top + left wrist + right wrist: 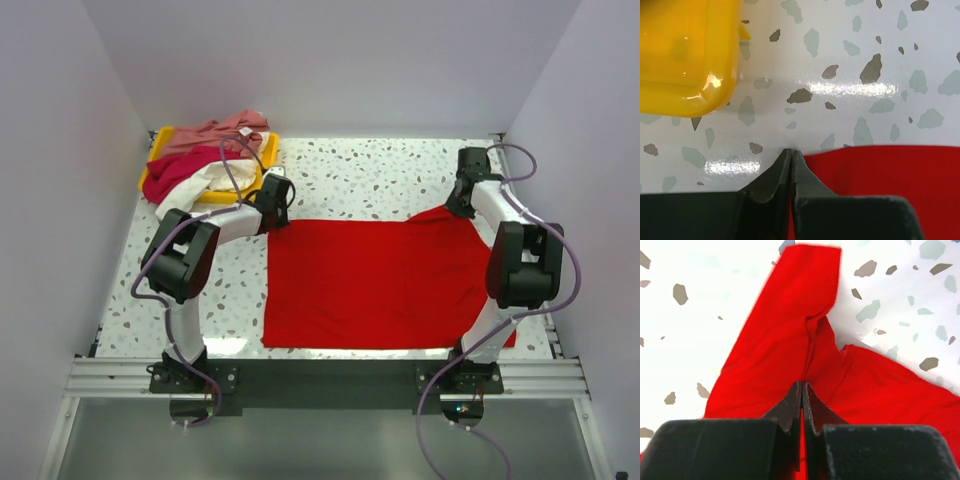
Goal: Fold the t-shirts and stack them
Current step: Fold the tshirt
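A bright red t-shirt lies spread flat across the middle of the table. My left gripper is shut on its far left corner; in the left wrist view red cloth shows between the shut fingers. My right gripper is shut on the far right corner, which is pulled up into a peak. The right wrist view has the cloth bunching into a fold at the closed fingers. A dusty pink t-shirt, a crimson one and a cream-white one lie piled at the far left.
The pile sits in and over a shallow yellow tray, whose corner lies close beyond my left gripper. White walls close in the speckled table on three sides. The arm bases stand at the near edge.
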Action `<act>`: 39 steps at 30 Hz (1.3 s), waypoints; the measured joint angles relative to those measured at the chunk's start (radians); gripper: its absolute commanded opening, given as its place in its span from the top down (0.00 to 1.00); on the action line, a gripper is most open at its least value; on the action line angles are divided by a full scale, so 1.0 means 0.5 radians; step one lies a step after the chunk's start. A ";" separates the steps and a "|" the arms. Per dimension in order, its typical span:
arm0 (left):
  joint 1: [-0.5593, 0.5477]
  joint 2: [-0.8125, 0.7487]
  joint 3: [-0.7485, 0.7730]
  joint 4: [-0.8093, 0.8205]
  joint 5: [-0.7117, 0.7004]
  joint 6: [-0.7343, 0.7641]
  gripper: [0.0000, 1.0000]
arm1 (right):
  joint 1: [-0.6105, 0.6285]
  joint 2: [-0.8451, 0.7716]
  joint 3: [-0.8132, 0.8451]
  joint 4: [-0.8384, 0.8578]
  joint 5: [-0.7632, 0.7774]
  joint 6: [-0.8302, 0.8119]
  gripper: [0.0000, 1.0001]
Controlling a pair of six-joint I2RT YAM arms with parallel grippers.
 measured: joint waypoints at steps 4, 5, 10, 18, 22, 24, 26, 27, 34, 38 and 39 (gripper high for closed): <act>0.000 -0.002 -0.002 -0.002 0.018 0.000 1.00 | 0.000 -0.039 0.000 -0.018 0.000 -0.027 1.00; 0.000 -0.006 -0.008 0.000 0.021 0.001 1.00 | 0.000 -0.039 0.000 -0.024 -0.002 -0.031 1.00; 0.000 -0.031 -0.037 -0.002 0.035 0.000 1.00 | 0.000 -0.039 -0.018 -0.036 -0.034 -0.045 1.00; 0.000 -0.053 -0.065 -0.001 0.039 0.000 1.00 | 0.000 -0.039 -0.036 -0.041 -0.080 -0.051 0.96; 0.000 -0.053 -0.066 -0.001 0.039 0.000 1.00 | 0.000 -0.038 -0.037 -0.042 -0.095 -0.051 0.95; 0.000 -0.053 -0.066 -0.001 0.039 0.000 1.00 | 0.000 -0.037 -0.037 -0.042 -0.103 -0.051 0.93; 0.000 -0.053 -0.066 -0.001 0.039 0.000 1.00 | 0.000 -0.032 -0.037 -0.041 -0.111 -0.051 0.91; 0.000 -0.053 -0.066 -0.001 0.038 0.000 1.00 | 0.000 -0.026 -0.037 -0.041 -0.122 -0.051 0.90; 0.000 -0.053 -0.066 -0.001 0.038 0.000 1.00 | 0.000 -0.011 -0.037 -0.043 -0.140 -0.052 0.87; 0.000 -0.053 -0.066 -0.001 0.039 0.000 1.00 | 0.000 -0.011 -0.037 -0.044 -0.145 -0.053 0.87; 0.000 -0.053 -0.066 -0.001 0.039 0.000 1.00 | 0.000 -0.011 -0.037 -0.046 -0.146 -0.053 0.87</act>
